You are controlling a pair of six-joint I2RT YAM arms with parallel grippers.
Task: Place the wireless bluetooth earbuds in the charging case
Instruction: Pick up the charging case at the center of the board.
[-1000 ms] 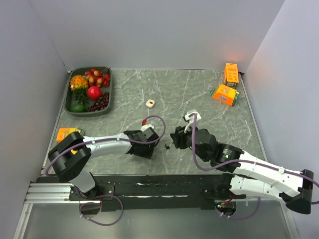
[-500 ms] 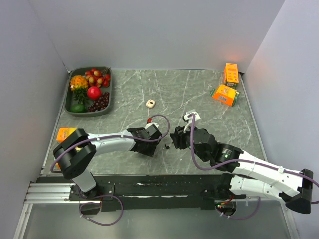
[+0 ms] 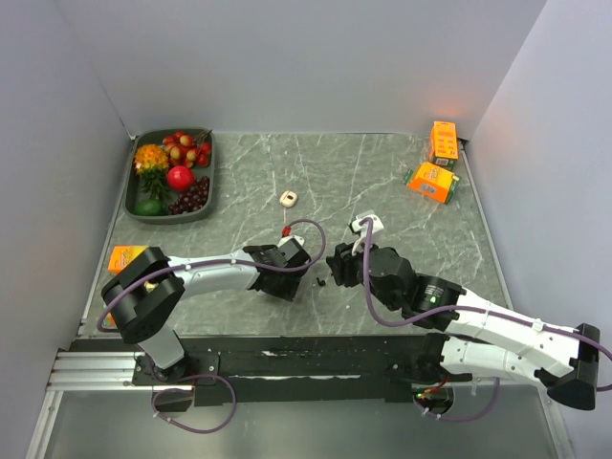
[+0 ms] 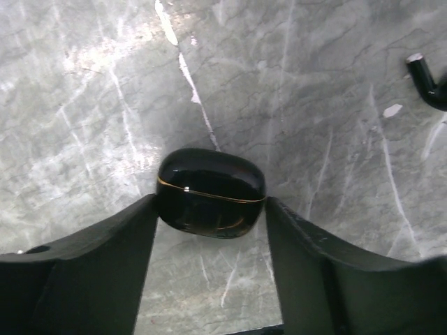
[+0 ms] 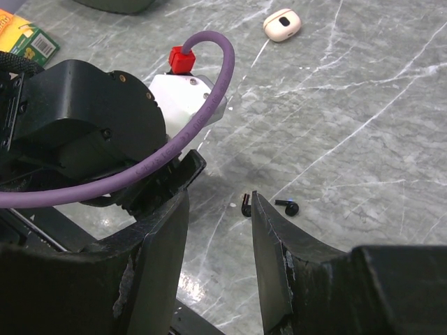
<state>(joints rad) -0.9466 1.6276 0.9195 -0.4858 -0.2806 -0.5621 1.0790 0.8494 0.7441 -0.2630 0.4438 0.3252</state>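
I see the charging case [image 4: 211,194] as a glossy black rounded pebble with a thin gold seam, its lid closed. It sits on the surface [image 4: 293,84] between the fingers of my left tool [image 4: 209,209], and each fingertip touches one end. One earbud [image 5: 246,204], tiny, black and stemmed, lies on the surface just past the fingertips of my right tool [image 5: 220,209], in line with its gap. The other earbud [image 5: 287,206] lies just right of it, not touching it. Both are outside the case.
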